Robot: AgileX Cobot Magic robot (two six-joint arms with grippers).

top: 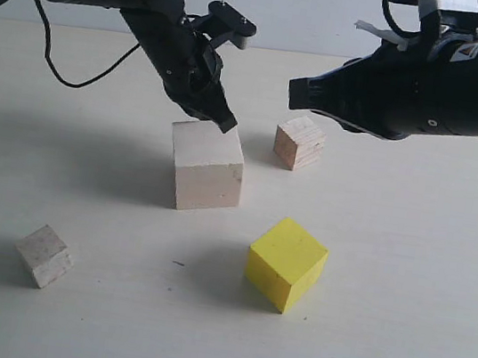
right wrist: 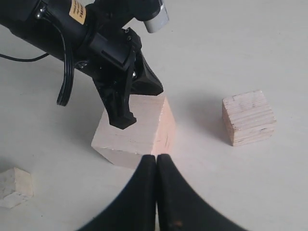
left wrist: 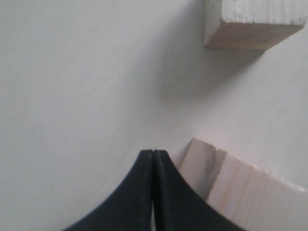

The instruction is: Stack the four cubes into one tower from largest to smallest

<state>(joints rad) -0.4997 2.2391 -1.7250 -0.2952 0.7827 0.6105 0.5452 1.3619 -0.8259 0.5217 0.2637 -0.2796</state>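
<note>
While the small whitish cube (top: 44, 255) sits near left and the yellow cube (top: 287, 264) near right, the big pale cube (top: 206, 167) stands in the middle with the left gripper (top: 226, 125), fingers together, at its far top edge, and the grainy cube (top: 299, 142) sits farther right, with the right gripper (top: 295, 93), fingers together and empty, up in the air near it.

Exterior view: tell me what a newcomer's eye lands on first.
The bright yellow cube stands out near the front. Behind it, the shut left gripper points down at the back top corner of the large pale cube, while the shut right gripper hangs in the air.
</note>
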